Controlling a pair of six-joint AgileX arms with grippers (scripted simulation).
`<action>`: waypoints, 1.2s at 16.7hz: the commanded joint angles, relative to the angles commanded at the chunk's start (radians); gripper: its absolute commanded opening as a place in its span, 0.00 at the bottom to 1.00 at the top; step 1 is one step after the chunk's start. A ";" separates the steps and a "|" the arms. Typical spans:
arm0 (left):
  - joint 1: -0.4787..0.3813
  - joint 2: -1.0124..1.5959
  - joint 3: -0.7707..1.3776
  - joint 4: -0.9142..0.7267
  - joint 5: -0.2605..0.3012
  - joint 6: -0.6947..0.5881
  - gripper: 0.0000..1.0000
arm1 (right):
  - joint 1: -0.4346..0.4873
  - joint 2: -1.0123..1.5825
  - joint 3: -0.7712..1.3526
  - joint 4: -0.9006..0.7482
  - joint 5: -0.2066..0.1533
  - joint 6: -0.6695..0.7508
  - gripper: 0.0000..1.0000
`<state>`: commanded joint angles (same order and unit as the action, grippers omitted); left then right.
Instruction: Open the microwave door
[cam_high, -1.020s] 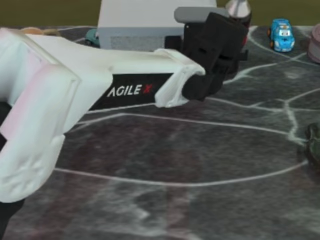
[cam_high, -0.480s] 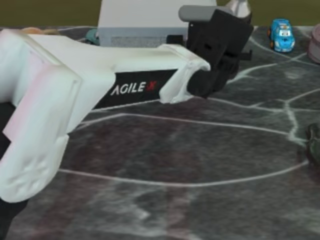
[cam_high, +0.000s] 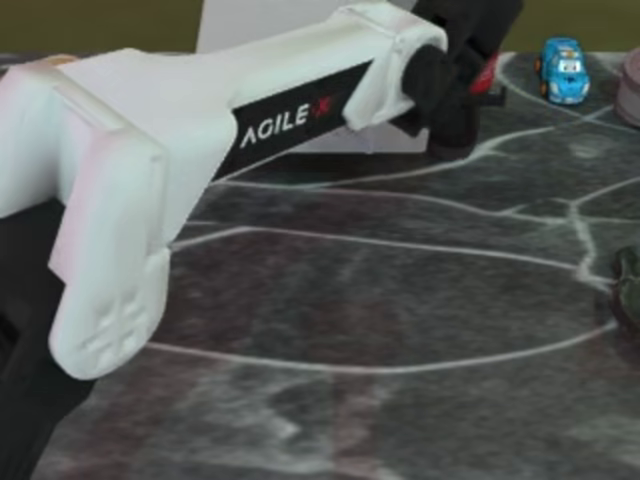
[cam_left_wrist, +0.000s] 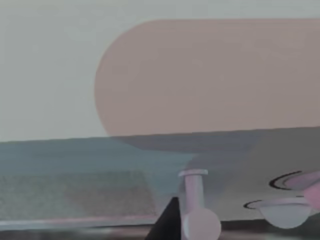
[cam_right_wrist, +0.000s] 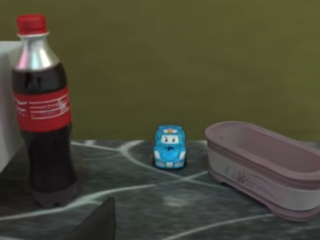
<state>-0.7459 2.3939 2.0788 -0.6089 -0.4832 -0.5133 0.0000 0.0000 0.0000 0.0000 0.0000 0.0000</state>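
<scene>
Left arm (cam_high: 200, 130): white link stretched diagonally from the table's near left toward the far centre, wrist raised. Left gripper (cam_high: 462, 60): black, partly cut off by the top view's upper edge. Right arm: outside the top view.

A cola bottle (cam_right_wrist: 42, 112) with a red cap and red label stood upright on the dark marbled table (cam_high: 380, 300). A small blue toy car (cam_right_wrist: 169, 146) sat near the table's far edge, between the bottle and a mauve oblong planter (cam_right_wrist: 262, 170), apart from both. The car faced forward.
</scene>
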 joint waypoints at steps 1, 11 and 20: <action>0.008 0.014 0.056 -0.086 0.024 -0.019 0.00 | 0.000 0.000 0.000 0.000 0.000 0.000 1.00; 0.054 0.077 0.326 -0.473 0.156 -0.114 0.00 | 0.000 0.000 0.000 0.000 0.000 0.000 1.00; 0.054 0.077 0.326 -0.473 0.156 -0.114 0.00 | 0.000 0.000 0.000 0.000 0.000 0.000 1.00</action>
<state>-0.6919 2.4713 2.4051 -1.0819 -0.3269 -0.6271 0.0000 0.0000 0.0000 0.0000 0.0000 0.0000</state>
